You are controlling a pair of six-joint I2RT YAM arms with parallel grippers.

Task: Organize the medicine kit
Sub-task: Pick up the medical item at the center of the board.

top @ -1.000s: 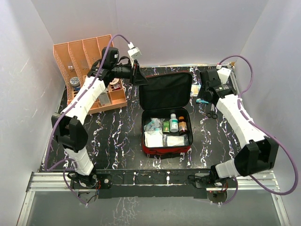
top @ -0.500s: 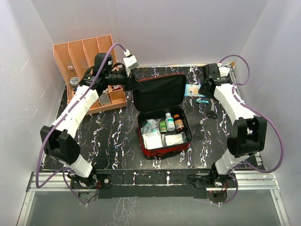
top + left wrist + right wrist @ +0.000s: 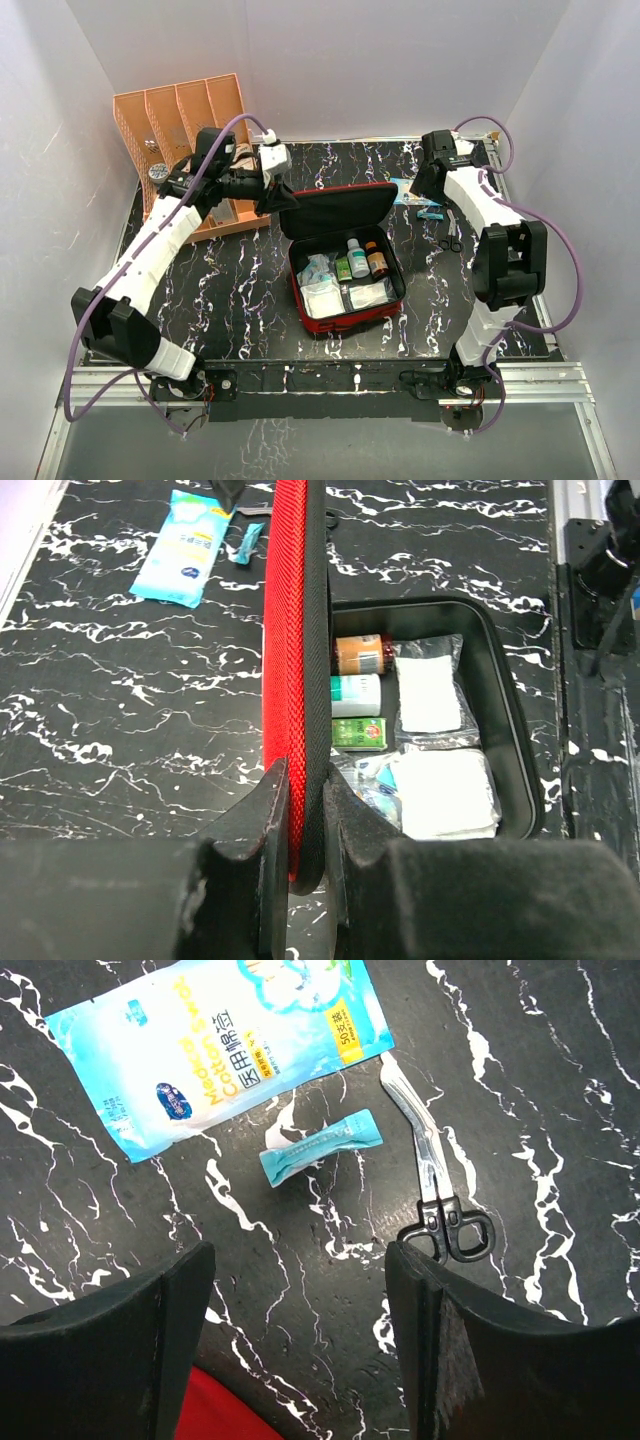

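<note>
The left gripper (image 3: 305, 845) is clenched on the rim of the medicine kit (image 3: 285, 630), its matte black fingers (image 3: 262, 840) pinching the lid's red woven fabric and black binding edge-on. The lid stands partly raised on its far hinge. The rounded-square tray lies open just nearward of the gripper, in the middle of the glossy black, white-veined tabletop (image 3: 240, 290). It holds small bottles (image 3: 358, 260) and flat clear-wrapped gauze packets (image 3: 325, 298) against the black lining.

The right gripper (image 3: 298, 1270) hangs with jaws spread and nothing between them, near the tabletop's far right corner, just right of the kit's lid. Below it lie a small teal sachet (image 3: 320, 1147), metal scissors (image 3: 430, 1170) with black handles, and a light-blue cotton swab pack (image 3: 220, 1050).

A slotted orange plastic rack (image 3: 180, 110) fills the far left corner.
</note>
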